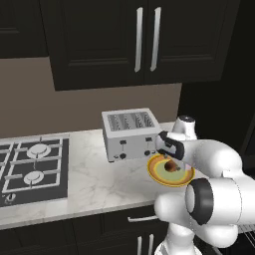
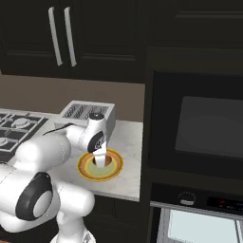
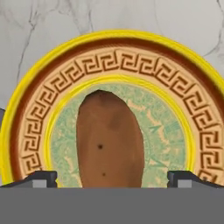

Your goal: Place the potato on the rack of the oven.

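Lying on the green centre of the round yellow-rimmed plate [image 3: 109, 52], the potato [image 3: 109, 140] sits between the two tips of the pincer [image 3: 111, 177], which stand well apart on either side of it, not touching. The plate rests on the marble table [image 1: 94, 174], just beside the silver toaster [image 1: 130, 133]. The pincer [image 1: 172, 163] points down over the plate. A black hob [image 1: 32, 169] lies well to the left. The oven [image 2: 199, 128] stands beside the table's right end.
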### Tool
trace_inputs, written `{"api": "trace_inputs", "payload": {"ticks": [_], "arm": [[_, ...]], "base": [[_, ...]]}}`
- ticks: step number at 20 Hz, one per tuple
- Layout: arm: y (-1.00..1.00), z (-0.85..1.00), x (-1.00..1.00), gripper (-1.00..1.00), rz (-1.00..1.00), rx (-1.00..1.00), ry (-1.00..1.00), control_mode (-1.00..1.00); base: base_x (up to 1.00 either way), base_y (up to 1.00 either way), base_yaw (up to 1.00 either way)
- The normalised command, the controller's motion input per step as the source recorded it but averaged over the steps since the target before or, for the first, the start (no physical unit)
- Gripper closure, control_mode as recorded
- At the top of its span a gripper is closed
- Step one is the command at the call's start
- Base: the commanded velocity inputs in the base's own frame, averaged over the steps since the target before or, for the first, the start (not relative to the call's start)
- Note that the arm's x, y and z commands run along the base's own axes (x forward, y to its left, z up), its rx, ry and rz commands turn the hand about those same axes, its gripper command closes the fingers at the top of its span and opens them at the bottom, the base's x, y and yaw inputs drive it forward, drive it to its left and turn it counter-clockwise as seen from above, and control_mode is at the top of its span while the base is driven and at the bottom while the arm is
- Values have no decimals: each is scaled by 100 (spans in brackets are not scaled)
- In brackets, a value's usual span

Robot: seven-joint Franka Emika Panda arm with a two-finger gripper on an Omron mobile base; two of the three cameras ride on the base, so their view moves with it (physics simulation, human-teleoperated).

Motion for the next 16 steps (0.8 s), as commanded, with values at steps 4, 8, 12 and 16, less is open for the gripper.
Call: {"api": "trace_inputs", "payload": {"ticks": [4, 8, 12, 16], "arm": [[-6, -27, 6, -100, 0, 0, 0, -100], [0, -34, 1, -100, 0, 0, 0, -100], [0, -26, 0, -100, 0, 0, 0, -100], [0, -14, 0, -100, 0, 0, 0, -100]], "base": [[0, 0, 0], [0, 0, 0], [0, 0, 0], [0, 0, 0]]}}
